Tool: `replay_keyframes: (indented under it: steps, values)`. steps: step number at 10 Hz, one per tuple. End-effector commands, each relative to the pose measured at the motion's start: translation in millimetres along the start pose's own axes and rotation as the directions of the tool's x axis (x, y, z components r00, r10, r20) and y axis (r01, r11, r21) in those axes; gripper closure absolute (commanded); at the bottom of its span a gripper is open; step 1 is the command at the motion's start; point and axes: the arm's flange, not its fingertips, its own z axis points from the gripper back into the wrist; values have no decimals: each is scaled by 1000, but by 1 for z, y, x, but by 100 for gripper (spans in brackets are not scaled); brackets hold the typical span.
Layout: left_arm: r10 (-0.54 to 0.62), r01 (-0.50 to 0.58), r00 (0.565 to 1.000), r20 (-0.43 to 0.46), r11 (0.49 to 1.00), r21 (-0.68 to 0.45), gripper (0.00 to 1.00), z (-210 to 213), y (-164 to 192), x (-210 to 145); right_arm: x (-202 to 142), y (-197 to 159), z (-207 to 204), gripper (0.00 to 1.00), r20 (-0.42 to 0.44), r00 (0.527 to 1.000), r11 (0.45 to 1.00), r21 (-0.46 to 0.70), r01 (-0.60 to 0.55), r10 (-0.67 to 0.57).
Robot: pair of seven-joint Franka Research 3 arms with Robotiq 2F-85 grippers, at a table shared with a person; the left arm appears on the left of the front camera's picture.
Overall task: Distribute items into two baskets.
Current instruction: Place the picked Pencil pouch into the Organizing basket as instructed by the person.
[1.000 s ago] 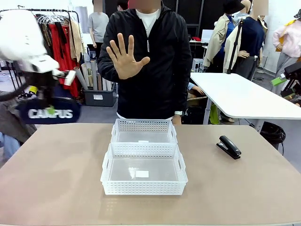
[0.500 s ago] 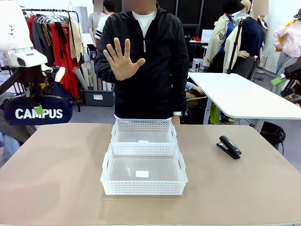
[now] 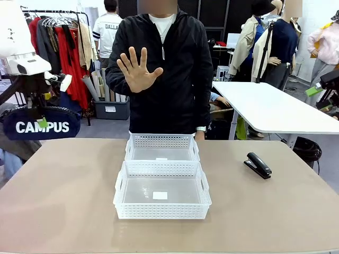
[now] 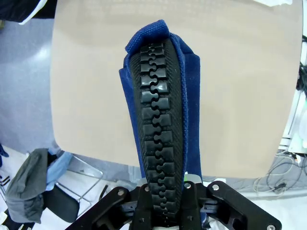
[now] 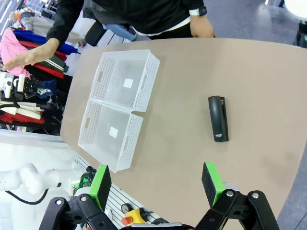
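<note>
My left gripper (image 3: 42, 117) hangs above the table's far left corner, shut on the top of the navy "CAMPUS" pouch (image 3: 41, 127). In the left wrist view the pouch's black zip (image 4: 160, 124) runs up from between my fingers. The two white baskets stand end to end at mid-table, the far basket (image 3: 161, 141) by the person and the near basket (image 3: 161, 210) toward me; both look empty. The black stapler (image 3: 258, 165) lies on the table to their right. My right gripper (image 5: 156, 184) is open, high up to the right of the stapler (image 5: 218, 118).
The person stands behind the far basket with an open hand (image 3: 137, 69) raised palm-out. The tan table (image 3: 63, 201) is bare left of the baskets. A second white table (image 3: 265, 106) stands behind on the right.
The left gripper has carried the pouch a little further left and it has stopped swinging. The person's raised hand, the baskets and the stapler are unmoved.
</note>
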Motion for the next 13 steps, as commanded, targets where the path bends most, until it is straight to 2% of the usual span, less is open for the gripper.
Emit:
replay_keyframes:
  steps: [1,11,13]
  values:
    - [-13,13,1000,-3,1000,13,100,2,2,-2,2,2,1,0,11,1000,1000,-6,-5,5]
    - [-13,13,1000,-3,1000,13,100,2,2,-2,2,2,1,0,11,1000,1000,-6,-5,5]
    - [-13,13,1000,-3,1000,13,100,2,2,-2,-5,-1,0,0,-20,1000,1000,17,-5,5]
